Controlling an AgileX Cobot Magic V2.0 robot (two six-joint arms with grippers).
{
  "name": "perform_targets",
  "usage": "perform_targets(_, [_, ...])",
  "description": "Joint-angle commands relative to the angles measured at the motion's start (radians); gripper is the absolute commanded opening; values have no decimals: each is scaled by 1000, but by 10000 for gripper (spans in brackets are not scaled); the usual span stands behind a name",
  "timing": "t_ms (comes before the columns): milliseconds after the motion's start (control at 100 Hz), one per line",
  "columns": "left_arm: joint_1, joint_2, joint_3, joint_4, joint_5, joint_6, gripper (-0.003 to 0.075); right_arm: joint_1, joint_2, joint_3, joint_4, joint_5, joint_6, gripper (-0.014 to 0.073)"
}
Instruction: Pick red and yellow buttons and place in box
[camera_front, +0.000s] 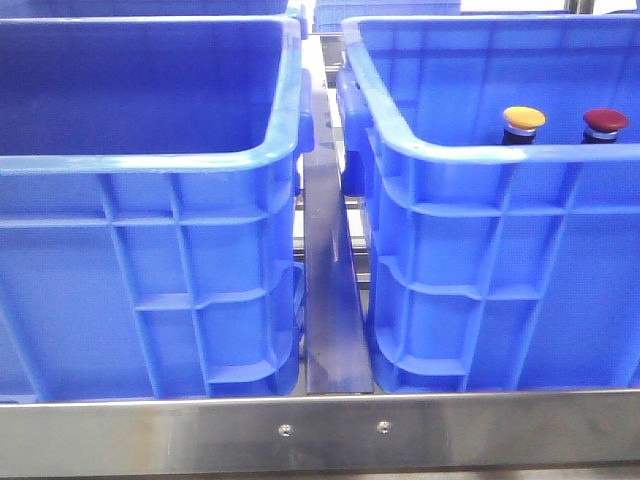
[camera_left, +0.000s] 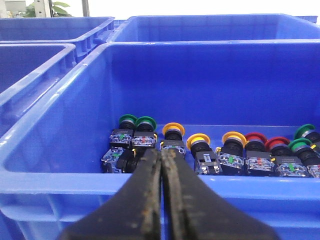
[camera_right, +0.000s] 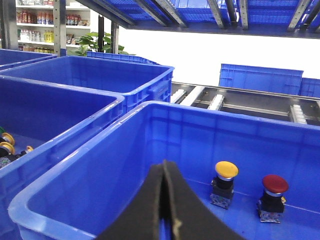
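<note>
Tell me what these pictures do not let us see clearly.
- Front view: near wall of the right box hides the bodies of the yellow button and red button; the left box's floor is hidden too.
- Left wrist view: the shut left gripper covers some buttons behind it.
- Front view: neither gripper appears.

Glossy blue plastic box (camera_front: 500, 250), brushed metal rail (camera_front: 320, 430), smooth-capped buttons (camera_right: 250, 190), matt black scuffed left claw (camera_left: 161, 200).

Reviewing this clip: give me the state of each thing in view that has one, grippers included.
Left gripper: shut, holding nothing.
Right gripper: shut, holding nothing.
Yellow button: upright in the right crate.
Red button: upright beside it, apart.
Left crate: holds a row of green, yellow and red buttons.
</note>
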Motion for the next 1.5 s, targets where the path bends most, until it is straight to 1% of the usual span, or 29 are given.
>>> perform_targets(0, [2,-30,20,0,-68,0,-20,3,8,-27,93,19,-5,-19])
perform_targets(240, [2,-30,20,0,-68,0,-20,3,8,-21,93,13,-5,-19])
perform_targets(360, [2,-30,20,0,-68,0,-20,2,8,-21,88,-102,-5,-19])
perform_targets(410, [2,-30,20,0,-68,0,-20,2,8,-21,50,-151,4,-19])
perform_targets(480, [2,-30,20,0,-68,0,-20,2,8,-21,-74,-179,69,-19])
perform_targets(550, [2,-30,20,0,-68,0,-20,2,8,-21,-246,-188,209,-19])
perform_targets(580, [2,-30,20,0,-68,0,-20,2,8,-21,-347,-194,302,-19])
perform_targets(600, [2,-30,20,0,-68,0,-20,2,8,-21,-390,-198,365,-19])
perform_targets(620, [2,-30,20,0,-68,0,-20,2,8,-21,-457,-200,408,-19])
perform_targets(650, [2,-30,20,0,-68,0,-20,2,8,-21,-573,-208,518,-19])
perform_targets(670, [2,-30,20,0,-68,0,-20,2,8,-21,-621,-214,585,-19])
perform_targets(690, [2,-30,20,0,-68,0,-20,2,7,-21,-693,-217,631,-19])
perform_targets(720, [2,-30,20,0,-68,0,-20,2,4,-21,-809,-227,746,-19])
perform_targets(740, [2,-30,20,0,-68,0,-20,2,2,-21,-855,-234,814,-19])
perform_targets(760, [2,-30,20,0,-68,0,-20,2,-1,-20,-924,-239,860,-19])
perform_targets(790, [2,-30,20,0,-68,0,-20,2,-9,-19,-1039,-255,974,-19])
perform_targets(810, [2,-30,20,0,-68,0,-20,2,-13,-18,-1085,-265,1020,-19])
perform_targets(860, [2,-30,20,0,-68,0,-20,2,-29,-11,-1273,-289,1208,-19])
perform_targets(880, [2,-30,20,0,-68,0,-20,2,-33,-7,-1319,-298,1255,-19])
perform_targets(930, [2,-30,20,0,-68,0,-20,2,-50,6,-1494,-314,1438,-19])
perform_targets(1020, [2,-30,20,0,-68,0,-20,1,-72,47,-1702,-333,1688,-19])
perform_targets(1070, [2,-30,20,0,-68,0,-20,-5,-81,67,-1768,-339,1778,-19])
perform_targets(1140, [2,-30,20,0,-68,0,-20,-30,-97,102,-1805,-372,1842,-19])
perform_targets(1250, [2,-30,20,0,-68,0,-20,-73,-149,164,-1814,-484,1846,-19])
perform_targets(1290, [2,-30,20,0,-68,0,-20,-82,-179,161,-1819,-444,1846,-19])
perform_targets(1490, [2,-30,20,0,-68,0,-20,-88,-174,161,-1817,-415,1849,-19])
